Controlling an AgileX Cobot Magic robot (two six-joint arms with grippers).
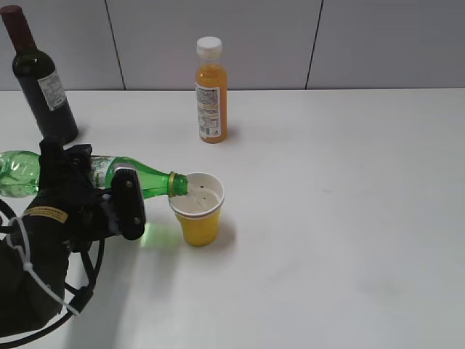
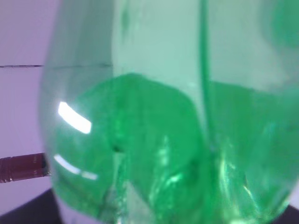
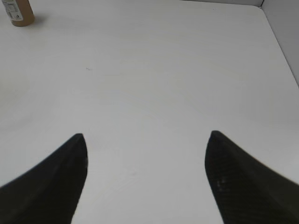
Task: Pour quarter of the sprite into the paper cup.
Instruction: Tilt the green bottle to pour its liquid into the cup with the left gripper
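sprite: green bottle (image 1: 149,179) lying nearly flat above the table, held around its middle, mouth resting at or just over the near-left rim of the paper cup (image 1: 197,209). Tipped that far so liquid can reach the neck.
left gripper: clamped on the sprite's body (image 1: 109,190); fingers either side of the labelled part, black finger (image 1: 131,203) showing in front. Grip sits mid-body, probably to keep the tilt steady.
right gripper: parked away from the action (image 3: 145,172), jaws spread, nothing between them, only bare table (image 3: 154,84) under it.
paper cup: upright, yellow outside, white inside, standing just right of the left gripper. Placed under the mouth to catch the pour.
cup contents: inside looks white with a few dark specks; can't tell if any liquid is in yet, no stream visible.
sprite contents: wrist view is filled with green plastic (image 2: 163,140); a darker lower zone against a paler upper one looks like a liquid line, but blurry.
stage: pouring pose reached, quarter not judged done.
wine bottle: dark, upright at back left (image 1: 42,76), well apart.
juice bottle (image 1: 211,91): orange, white cap on, upright behind the cup, not touching it.
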